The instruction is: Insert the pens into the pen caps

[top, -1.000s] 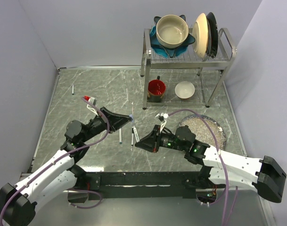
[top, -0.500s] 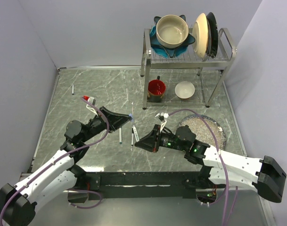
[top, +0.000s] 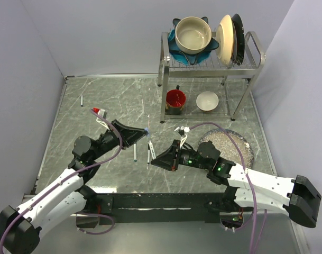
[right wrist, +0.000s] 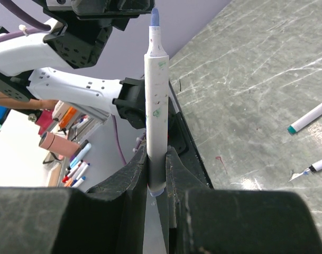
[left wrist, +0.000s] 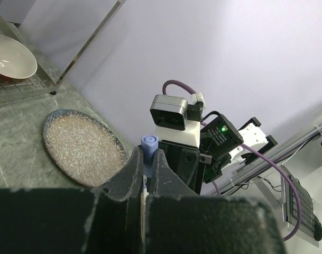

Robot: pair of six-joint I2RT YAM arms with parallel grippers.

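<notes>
A: Status?
B: Early, nothing capped that you can see. Two loose pens (top: pixel 135 152) lie on the table (top: pixel 108 106), centre frame.
A: Claws?
B: Your right gripper (right wrist: pixel 156 159) is clamped on a pen (right wrist: pixel 156 95), tip up, mid-frame. Your left gripper (left wrist: pixel 148 156) pinches a blue cap (left wrist: pixel 149 141), mid-frame. Not joined yet.

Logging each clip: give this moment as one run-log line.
left jaws: shut on cap | right jaws: shut on pen, tip bare | pen and cap: apart | stage: not yet inserted
</notes>
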